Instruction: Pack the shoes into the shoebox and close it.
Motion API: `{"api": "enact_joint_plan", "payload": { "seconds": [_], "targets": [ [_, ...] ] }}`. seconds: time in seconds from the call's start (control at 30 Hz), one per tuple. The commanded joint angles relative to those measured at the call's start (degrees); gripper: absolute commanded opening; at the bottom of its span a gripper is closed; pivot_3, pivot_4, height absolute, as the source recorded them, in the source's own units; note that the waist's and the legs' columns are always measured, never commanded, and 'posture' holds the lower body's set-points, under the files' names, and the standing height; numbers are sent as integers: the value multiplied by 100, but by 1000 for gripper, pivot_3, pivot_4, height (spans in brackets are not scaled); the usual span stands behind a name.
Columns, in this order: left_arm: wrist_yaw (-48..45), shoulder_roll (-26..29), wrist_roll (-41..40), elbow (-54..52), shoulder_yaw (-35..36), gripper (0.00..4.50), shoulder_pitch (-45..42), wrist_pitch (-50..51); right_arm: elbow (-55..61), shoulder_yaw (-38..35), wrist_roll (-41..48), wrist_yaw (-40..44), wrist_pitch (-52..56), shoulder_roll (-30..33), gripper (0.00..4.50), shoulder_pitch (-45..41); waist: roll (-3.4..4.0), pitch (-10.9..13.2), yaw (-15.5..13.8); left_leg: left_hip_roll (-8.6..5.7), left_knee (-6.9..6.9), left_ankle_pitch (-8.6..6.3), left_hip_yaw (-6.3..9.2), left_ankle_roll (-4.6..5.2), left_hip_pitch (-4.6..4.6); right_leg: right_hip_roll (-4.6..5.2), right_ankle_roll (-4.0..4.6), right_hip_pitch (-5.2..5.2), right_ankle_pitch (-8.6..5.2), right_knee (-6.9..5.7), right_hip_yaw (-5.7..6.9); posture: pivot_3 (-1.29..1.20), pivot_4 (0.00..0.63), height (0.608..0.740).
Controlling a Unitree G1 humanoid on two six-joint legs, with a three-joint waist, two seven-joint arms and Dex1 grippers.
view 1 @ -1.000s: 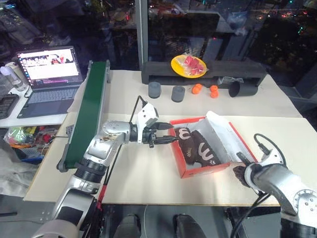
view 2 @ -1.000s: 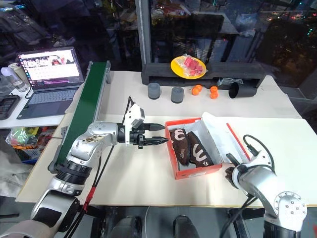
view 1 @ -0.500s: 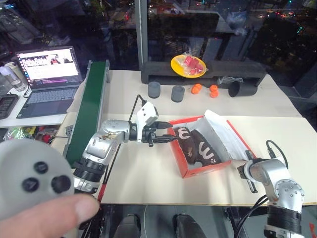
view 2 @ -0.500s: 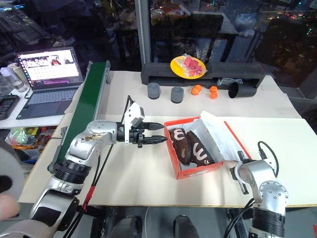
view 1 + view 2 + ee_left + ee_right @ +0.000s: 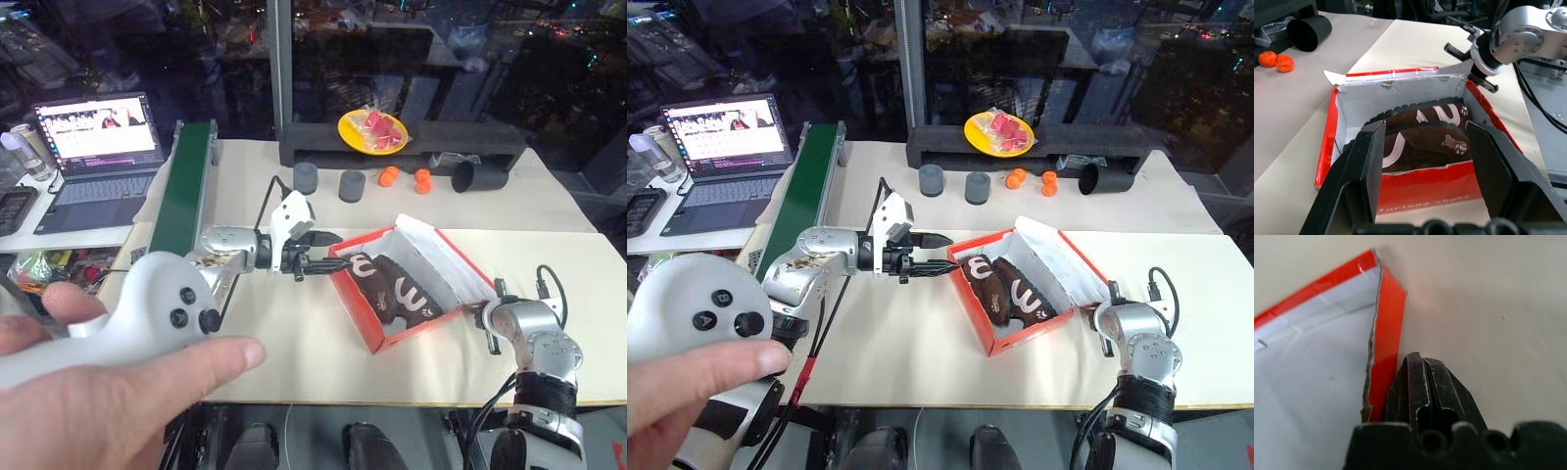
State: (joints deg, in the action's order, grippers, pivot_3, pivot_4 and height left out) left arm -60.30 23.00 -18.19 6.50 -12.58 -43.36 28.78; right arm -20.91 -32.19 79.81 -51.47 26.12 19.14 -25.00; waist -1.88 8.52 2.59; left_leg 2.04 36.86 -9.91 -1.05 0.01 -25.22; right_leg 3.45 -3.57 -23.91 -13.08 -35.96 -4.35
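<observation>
Cream table (image 5: 294, 343) carries shoebox (image 5: 367, 328) and cups (image 5: 306, 177).

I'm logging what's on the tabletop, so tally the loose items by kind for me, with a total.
Shoes: 2
Shoebox: 1
Grey cylinders: 2
Orange balls: 4
Black tube: 1
Yellow plate: 1
Total: 11

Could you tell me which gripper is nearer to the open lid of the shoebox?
Right. The right gripper, shut, sits against the lid's outer edge. The left gripper, open, hangs at the opposite side of the shoebox.
</observation>
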Motion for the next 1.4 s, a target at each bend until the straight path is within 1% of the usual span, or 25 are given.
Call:
{"api": "enact_joint_plan", "payload": {
  "seconds": [0.03,0.17,0.23,0.33,0.43,0.53,0.63,0.7,0.77,0.83,0.97,1.13,1.2,1.3,1.4],
  "targets": [
    [-59,58,21,-29,62,2784,-197,-48,-283,-274,-284,526,-228,-130,56,-195,0,0,7,0,0,0,0,0,1,0,0,0,0,0,0,0,150,740],
    [-105,94,69,126,71,2784,-277,-122,311,-550,-91,1318,-380,-443,56,-440,3,1,21,0,-1,0,-2,0,0,-1,-1,-7,1,-4,-3,0,150,740],
    [-121,97,86,201,71,2784,-303,-162,689,-544,-118,1539,-330,-512,56,-455,28,10,27,1,-2,0,-4,0,-4,-2,-1,-17,0,-11,-8,0,150,740],
    [-137,93,119,298,61,2784,-333,-221,1763,-346,34,2271,-129,-571,56,-459,61,25,5,-1,-2,0,-8,0,-7,-1,-2,-23,0,-14,-13,0,150,740],
    [-154,75,156,359,50,2784,-339,-263,2696,-102,12,2625,17,-541,56,-321,72,32,0,0,-2,0,-7,0,-10,-2,-6,-27,-2,-17,-12,0,150,740],
    [-178,68,180,365,39,2784,-321,-269,3491,328,-127,2935,412,-228,56,-110,72,33,-4,0,-2,-1,-4,1,-10,-2,-6,-25,-2,-16,-8,0,150,740],
    [-174,58,209,382,43,2784,-328,-280,4055,860,-329,3130,1008,376,56,77,72,33,-7,-2,-2,-1,-6,0,-10,2,-6,-23,-3,-15,-10,0,150,740],
    [-180,60,231,380,55,2784,-326,-279,4291,1248,-566,3270,1524,965,56,125,72,33,-4,-2,-1,0,-7,0,-9,1,-5,-23,-3,-16,-10,0,150,740],
    [-185,62,244,372,61,2784,-317,-276,4344,1484,-725,3326,1809,1288,56,125,72,33,-4,-2,-1,0,-9,1,-8,1,-5,-24,-3,-15,-12,0,150,740],
    [-189,70,242,340,62,2784,-297,-265,4234,1620,-866,3353,1954,1412,56,87,71,33,-11,0,-1,-1,-8,1,-8,-1,-4,-22,-3,-13,-10,0,150,740],
    [-164,70,239,288,69,2784,-261,-255,3811,2010,-1295,3484,2291,1449,56,-190,71,33,-15,-3,-1,0,-10,0,-9,0,-5,-22,-3,-12,-12,0,150,740],
    [-105,76,236,218,97,2784,-213,-248,3157,2706,-1990,3501,3147,1424,56,-372,71,33,-19,-3,0,0,-9,1,-9,0,-5,-24,-3,-13,-11,0,150,740],
    [-57,84,230,175,123,2784,-179,-233,2810,2814,-2223,3442,3426,1310,56,-367,70,33,-25,-3,0,-1,-9,1,-10,0,-5,-23,-3,-12,-11,0,150,740],
    [111,93,243,84,195,2784,-90,-230,2369,3092,-2809,3579,3710,1316,56,-298,70,33,-37,-5,0,-1,-10,1,-11,2,-5,-24,-3,-12,-11,0,150,740],
    [302,103,247,7,263,2784,-1,-228,2323,3082,-3068,3762,3885,1280,56,-286,53,22,-58,-4,2,0,-3,1,-4,1,-6,-12,-2,-13,-4,0,150,740]
  ]
}}
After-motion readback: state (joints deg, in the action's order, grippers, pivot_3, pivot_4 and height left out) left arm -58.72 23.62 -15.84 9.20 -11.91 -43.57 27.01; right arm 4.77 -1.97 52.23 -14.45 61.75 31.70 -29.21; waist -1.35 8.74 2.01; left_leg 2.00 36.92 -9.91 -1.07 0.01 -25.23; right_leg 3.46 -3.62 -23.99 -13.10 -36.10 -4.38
